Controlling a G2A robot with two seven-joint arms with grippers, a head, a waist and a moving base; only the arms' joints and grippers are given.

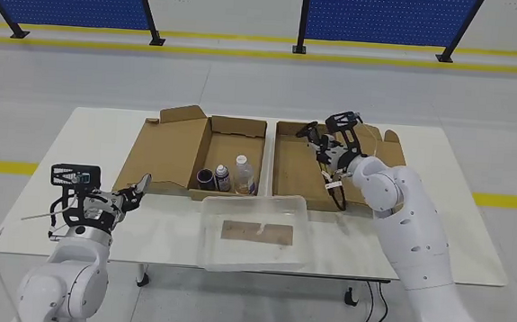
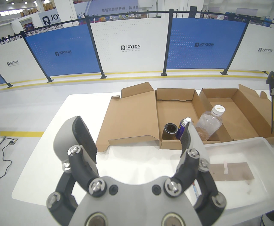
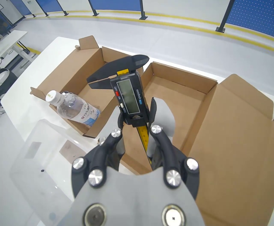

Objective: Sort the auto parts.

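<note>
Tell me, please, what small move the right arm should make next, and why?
Probably lower the caliper straight down toward the floor of the right box: the right gripper is shut on it and holds it above that box, while the bottle, spray can and black cylinder sit together in the left box.

Seen from the top, the left arm rises from 7 o'clock and stops short, its wrist bent so the left gripper (image 1: pixel 136 191) points toward 2 o'clock. Its fingers (image 2: pixel 82 137) are spread wide apart with nothing between the ribbed pads.

The right arm comes in from 5 o'clock, with the forearm angled toward 11 o'clock. The right gripper (image 1: pixel 325 153) sits at about 2 o'clock from centre. Its fingers (image 3: pixel 153 111) are drawn close, clamped on a digital caliper (image 3: pixel 128 96) held lengthwise between them.
</note>
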